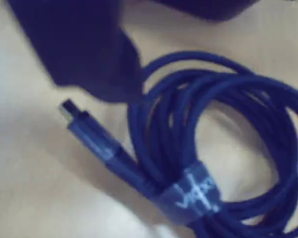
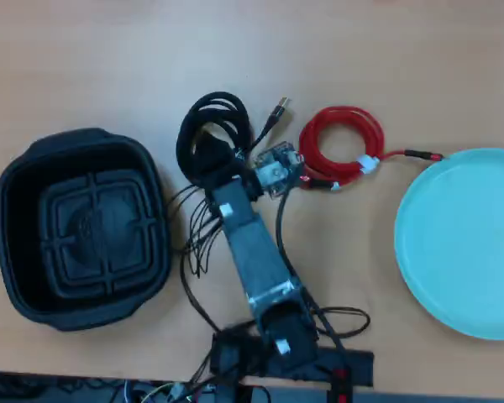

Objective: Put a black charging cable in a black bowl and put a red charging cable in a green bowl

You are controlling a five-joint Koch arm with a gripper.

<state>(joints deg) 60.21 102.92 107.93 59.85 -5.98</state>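
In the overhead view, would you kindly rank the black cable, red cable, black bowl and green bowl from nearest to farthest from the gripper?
1. Black cable: right at the gripper, partly under it.
2. Red cable: to its right in the overhead view.
3. Black bowl: to its left, its rim about as near as the red cable, so 2 and 3 are hard to separate.
4. Green bowl: far right.

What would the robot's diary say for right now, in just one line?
fingers: over black cable | grip: unclear | red cable: on table | black bowl: empty | green plate: empty
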